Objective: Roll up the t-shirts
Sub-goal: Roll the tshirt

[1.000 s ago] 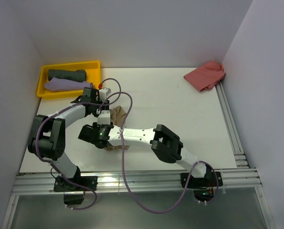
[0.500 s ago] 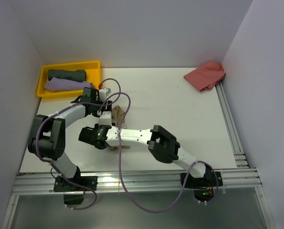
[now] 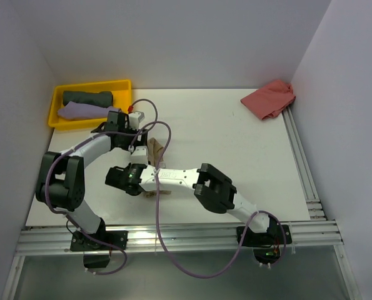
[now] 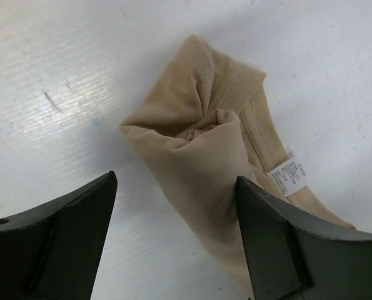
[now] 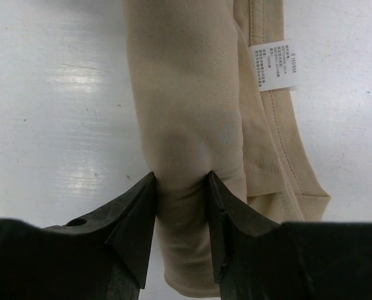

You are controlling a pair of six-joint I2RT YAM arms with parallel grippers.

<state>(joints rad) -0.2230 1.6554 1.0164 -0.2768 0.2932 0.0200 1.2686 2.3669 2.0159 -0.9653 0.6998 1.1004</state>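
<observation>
The tan-beige t-shirt [image 3: 154, 150] lies rolled into a narrow tube on the white table, its white tag [image 4: 286, 177] showing. My right gripper [image 3: 147, 186] is shut on the near end of the roll [image 5: 182, 125], its fingers [image 5: 135, 215] pinching the fabick from both sides. My left gripper [image 3: 137, 139] is open at the roll's far end [image 4: 201, 144]. The roll's end lies between the jaws, close against the right finger [image 4: 279, 237]. A salmon-pink t-shirt [image 3: 270, 99] lies crumpled at the far right.
A yellow tray [image 3: 92, 83] at the far left holds a rolled dark green shirt [image 3: 87, 97] and a lavender one [image 3: 82, 111]. Purple cables [image 3: 160, 215] loop over the table near both arms. A metal rail [image 3: 301, 162] runs along the right edge.
My left gripper has drawn back a little toward the tray. My right arm has shifted slightly left, still holding the roll. The tan shirt has barely moved.
</observation>
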